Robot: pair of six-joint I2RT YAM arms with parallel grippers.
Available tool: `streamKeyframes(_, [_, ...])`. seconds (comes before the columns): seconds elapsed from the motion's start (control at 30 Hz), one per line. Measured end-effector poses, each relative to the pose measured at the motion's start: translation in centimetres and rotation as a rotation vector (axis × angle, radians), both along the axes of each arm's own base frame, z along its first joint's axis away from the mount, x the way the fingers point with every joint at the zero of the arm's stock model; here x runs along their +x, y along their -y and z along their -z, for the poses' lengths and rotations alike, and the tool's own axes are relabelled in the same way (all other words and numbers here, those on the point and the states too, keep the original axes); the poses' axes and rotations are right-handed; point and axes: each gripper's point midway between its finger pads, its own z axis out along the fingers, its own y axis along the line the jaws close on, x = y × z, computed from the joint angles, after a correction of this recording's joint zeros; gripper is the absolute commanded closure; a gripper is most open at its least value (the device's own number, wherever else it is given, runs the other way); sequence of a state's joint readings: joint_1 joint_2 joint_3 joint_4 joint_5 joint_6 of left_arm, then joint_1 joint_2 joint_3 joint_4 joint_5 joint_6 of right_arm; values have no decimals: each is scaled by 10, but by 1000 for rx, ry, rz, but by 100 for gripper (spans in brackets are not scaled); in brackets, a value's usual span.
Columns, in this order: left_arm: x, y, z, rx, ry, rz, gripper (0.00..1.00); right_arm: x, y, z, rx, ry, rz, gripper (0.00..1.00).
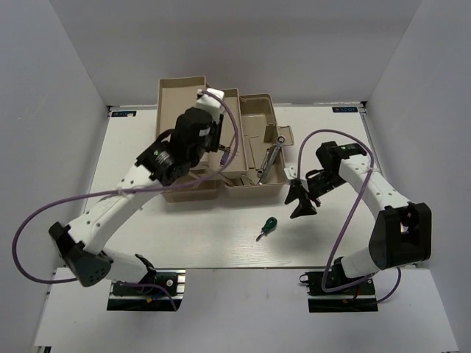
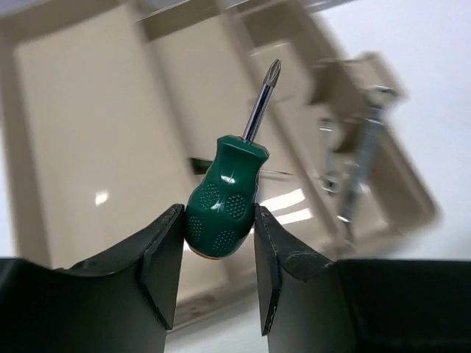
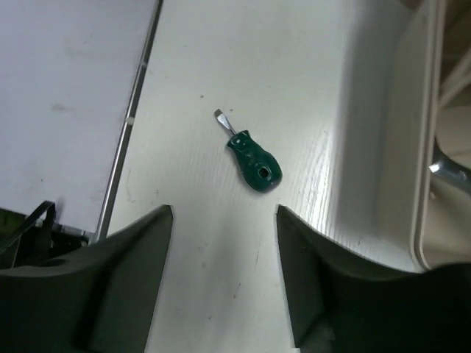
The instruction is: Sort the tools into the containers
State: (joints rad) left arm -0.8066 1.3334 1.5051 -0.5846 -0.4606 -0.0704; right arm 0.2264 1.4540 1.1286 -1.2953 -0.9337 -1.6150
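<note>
Toolbox (image 1: 182,92): beige, open, trays spread side by side at the far middle of the table (image 1: 221,250).
Left pincer (image 2: 218,224): closed on the butt of a green handle, nothing else in it; hangs above the trays.
Phillips screwdriver (image 2: 227,198): stubby, green; gripped at the handle end only, shaft pointing away from the fingers, over a tray with another green-handled tool in it.
Wrenches (image 1: 271,158): silver, lying in the right-hand tray; blurred in the left wrist view, count unclear.
Right pincer (image 3: 224,213): part open, holding nothing; above the table just beside the toolbox's right wall.
Flat screwdriver (image 3: 254,160): green, alone on the table in front of the toolbox, ahead of the open jaws, untouched.
Step, my read: left arm is about to drop its tool in a tray; right arm is lining up on the 1 loose tool.
Risk 1: grip sits on a rounded, knobbly end; handle could pivot or slip out early and land in the wrong tray.
Risk 2: release from height; the stubby tool may bounce or roll out.
Risk 3: flat screwdriver lies low; jaws closing off-centre could shove it aside or scrape the table.
Risk 4: 2 arms working close to the toolbox; a knock could shift the trays.
</note>
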Motion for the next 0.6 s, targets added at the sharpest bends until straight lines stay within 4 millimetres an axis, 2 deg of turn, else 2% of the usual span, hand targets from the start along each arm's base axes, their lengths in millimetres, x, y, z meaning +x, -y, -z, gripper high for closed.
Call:
streamKeyframes(0.1, [39, -35, 25, 8, -58, -185, 100, -11, -7, 3, -24, -2, -59, 44])
streamKeyframes(0.17, [56, -55, 47, 21, -111, -271, 99, -17, -11, 4, -35, 0, -92, 34])
streamKeyframes(0.23, [69, -72, 66, 30, -164, -332, 92, -20, -18, 8, -38, 23, -125, 23])
streamKeyframes(0.27, [74, -81, 75, 36, -191, -359, 79, -22, -21, 11, -39, 36, -139, 22])
streamKeyframes(0.33, [82, -94, 84, 37, -229, -395, 62, -28, -26, 22, -58, 61, -171, 22])
streamKeyframes(0.37, [85, -99, 86, 34, -240, -408, 49, -31, -28, 27, -68, 72, -187, 22])
streamKeyframes(0.47, [91, -105, 82, 11, -249, -411, 32, -33, -36, 42, -103, 113, -225, 22])
streamKeyframes(0.57, [94, -105, 71, -20, -234, -403, 24, -28, -42, 57, -132, 160, -226, 23])
streamKeyframes(0.6, [95, -105, 67, -27, -230, -401, 15, -28, -44, 62, -139, 170, -225, 23])
